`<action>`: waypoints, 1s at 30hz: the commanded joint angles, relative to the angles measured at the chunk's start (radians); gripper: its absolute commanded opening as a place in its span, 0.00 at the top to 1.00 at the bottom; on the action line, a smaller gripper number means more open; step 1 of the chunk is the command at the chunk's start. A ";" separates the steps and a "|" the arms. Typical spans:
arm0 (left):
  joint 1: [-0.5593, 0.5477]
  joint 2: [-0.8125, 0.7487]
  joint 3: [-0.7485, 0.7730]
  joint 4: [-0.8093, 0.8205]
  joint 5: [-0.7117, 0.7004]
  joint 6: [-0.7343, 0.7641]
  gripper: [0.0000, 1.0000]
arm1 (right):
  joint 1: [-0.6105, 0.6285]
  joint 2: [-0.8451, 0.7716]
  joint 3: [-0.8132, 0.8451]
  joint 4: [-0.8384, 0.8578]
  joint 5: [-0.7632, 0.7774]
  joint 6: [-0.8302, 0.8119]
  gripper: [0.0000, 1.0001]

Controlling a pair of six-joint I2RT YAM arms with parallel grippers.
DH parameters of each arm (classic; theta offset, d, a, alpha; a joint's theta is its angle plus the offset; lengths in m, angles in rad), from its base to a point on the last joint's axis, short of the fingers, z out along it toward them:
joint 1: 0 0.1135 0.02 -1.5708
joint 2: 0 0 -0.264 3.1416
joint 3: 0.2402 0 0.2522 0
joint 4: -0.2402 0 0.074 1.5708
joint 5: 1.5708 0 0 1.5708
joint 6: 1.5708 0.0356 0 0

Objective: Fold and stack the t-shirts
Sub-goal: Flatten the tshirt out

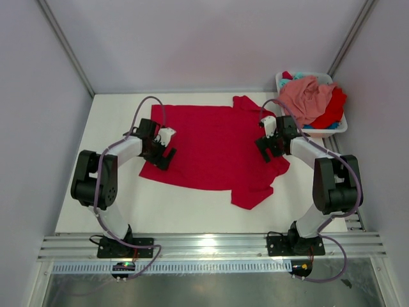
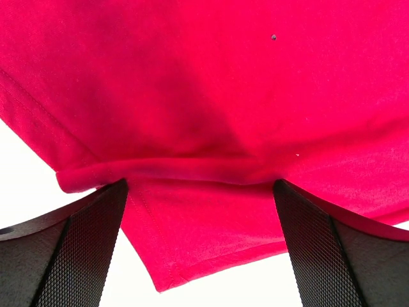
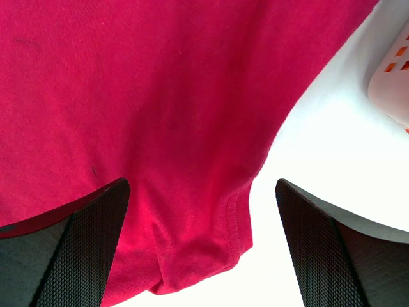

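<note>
On the white table the red t-shirt lies spread wide, with the left gripper and right gripper gaping over its side edges and holding nothing — the salmon t-shirt is heaped in the basket.

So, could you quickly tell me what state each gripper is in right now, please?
Left gripper: open over the red t-shirt, holding nothing.
Right gripper: open, holding nothing.

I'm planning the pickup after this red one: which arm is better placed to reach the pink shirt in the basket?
Right, probably. The white basket with the pink shirt sits at the far right, just beyond the open right pincer; the left pincer is across the red shirt.
</note>
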 commanded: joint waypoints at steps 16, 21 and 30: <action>0.001 -0.331 -0.162 -0.239 -0.079 -0.086 0.02 | 0.006 -0.048 0.105 -0.023 -0.073 0.009 0.01; 0.001 -0.343 -0.170 -0.235 -0.090 -0.083 0.02 | 0.006 -0.066 0.100 -0.020 -0.087 0.019 0.01; 0.001 -0.309 -0.181 -0.167 -0.004 -0.008 0.02 | 0.006 -0.074 0.083 -0.019 -0.081 0.021 0.01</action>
